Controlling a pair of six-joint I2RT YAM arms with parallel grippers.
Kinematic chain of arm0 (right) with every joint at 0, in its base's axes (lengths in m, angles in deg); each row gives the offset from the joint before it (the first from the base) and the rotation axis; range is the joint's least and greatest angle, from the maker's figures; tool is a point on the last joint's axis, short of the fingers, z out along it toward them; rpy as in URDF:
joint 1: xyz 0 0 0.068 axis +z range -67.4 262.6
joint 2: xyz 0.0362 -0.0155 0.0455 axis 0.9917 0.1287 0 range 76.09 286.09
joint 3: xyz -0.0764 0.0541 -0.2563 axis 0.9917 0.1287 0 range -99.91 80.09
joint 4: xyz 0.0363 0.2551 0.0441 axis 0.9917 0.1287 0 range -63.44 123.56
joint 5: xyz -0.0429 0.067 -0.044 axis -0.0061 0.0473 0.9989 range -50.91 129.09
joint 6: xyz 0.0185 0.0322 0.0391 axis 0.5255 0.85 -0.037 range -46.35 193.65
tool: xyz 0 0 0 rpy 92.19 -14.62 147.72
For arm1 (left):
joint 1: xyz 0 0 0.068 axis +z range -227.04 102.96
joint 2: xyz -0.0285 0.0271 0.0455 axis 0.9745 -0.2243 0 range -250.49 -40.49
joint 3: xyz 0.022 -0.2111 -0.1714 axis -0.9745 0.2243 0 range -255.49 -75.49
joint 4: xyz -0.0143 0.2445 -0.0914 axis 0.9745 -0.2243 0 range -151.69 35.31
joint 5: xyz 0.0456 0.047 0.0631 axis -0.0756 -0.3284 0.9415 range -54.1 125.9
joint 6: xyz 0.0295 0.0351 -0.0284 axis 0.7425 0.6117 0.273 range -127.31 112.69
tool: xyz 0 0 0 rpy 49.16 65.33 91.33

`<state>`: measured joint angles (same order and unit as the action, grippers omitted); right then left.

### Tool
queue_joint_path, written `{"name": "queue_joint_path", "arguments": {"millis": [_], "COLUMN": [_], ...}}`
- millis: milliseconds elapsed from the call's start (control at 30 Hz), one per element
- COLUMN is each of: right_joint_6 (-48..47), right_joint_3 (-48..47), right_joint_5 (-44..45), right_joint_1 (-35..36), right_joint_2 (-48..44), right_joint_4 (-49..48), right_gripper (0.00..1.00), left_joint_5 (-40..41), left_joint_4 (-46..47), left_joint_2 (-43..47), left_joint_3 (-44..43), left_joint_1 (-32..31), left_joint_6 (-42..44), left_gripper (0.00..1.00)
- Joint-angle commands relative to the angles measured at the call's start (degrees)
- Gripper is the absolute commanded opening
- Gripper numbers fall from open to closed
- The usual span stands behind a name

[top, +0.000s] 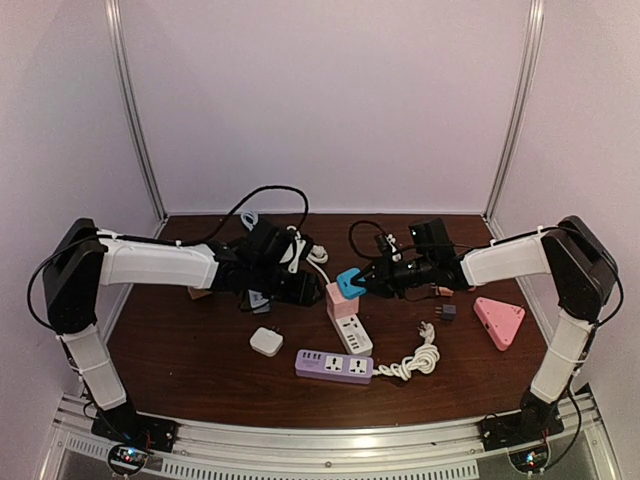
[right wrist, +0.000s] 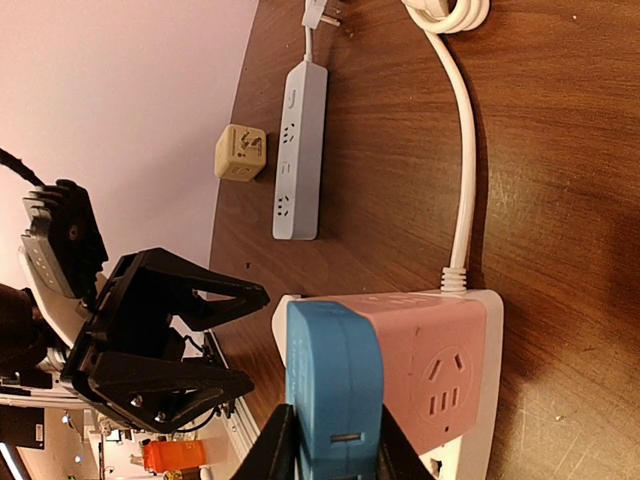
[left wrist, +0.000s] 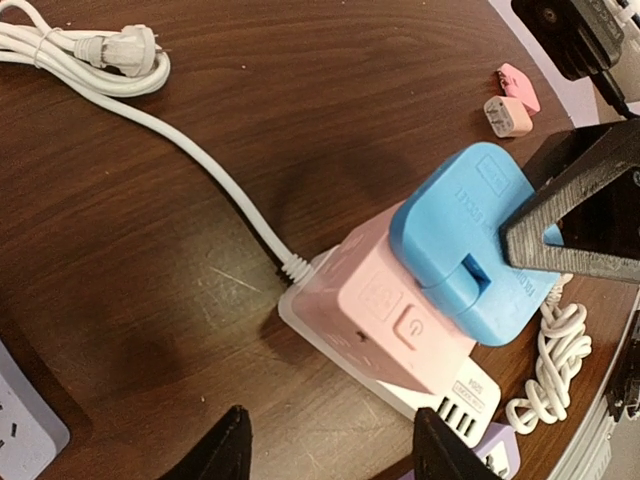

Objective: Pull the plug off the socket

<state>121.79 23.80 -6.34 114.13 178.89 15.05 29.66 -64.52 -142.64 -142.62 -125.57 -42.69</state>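
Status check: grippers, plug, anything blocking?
Right gripper shut on blue plug. Left gripper open beside pink socket, not holding it. Plug seated, not yet out. No obstruction seen around plug.

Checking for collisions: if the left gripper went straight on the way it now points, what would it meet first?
Probably the pink power strip, lying directly ahead of the open left gripper in its wrist view. The blue plug, clamped by the right gripper, sits beyond it. Depth is unclear.
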Motion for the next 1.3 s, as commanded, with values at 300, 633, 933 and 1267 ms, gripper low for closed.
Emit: {"name": "queue_joint_path", "arguments": {"millis": [300, 633, 933, 1267], "right_joint_6": [-0.1, 0.2, 0.4, 2.6], "right_joint_3": [2.9, 3.1, 3.3, 4.2], "right_joint_5": [6.2, 6.3, 6.3, 4.9], "right_joint_1": [0.0, 0.1, 0.1, 0.1], "right_joint_2": [2.7, 2.6, 2.4, 2.2], "right_joint_4": [7.6, 7.4, 7.3, 4.1], "right_gripper": [0.23, 0.22, 0.21, 0.14], "left_joint_5": [-0.5, 2.4, 2.5, 2.6], "left_joint_4": [6.5, 7.1, 7.1, 4.4], "left_joint_2": [-4.1, -6.4, -7.5, -7.6], "left_joint_3": [-3.1, -4.3, -4.5, -2.6], "left_joint_1": [-2.6, -2.7, -2.7, -2.8], "left_joint_6": [-5.0, -6.5, -7.4, -8.0], "left_gripper": [0.55, 0.55, 0.54, 0.54]}}
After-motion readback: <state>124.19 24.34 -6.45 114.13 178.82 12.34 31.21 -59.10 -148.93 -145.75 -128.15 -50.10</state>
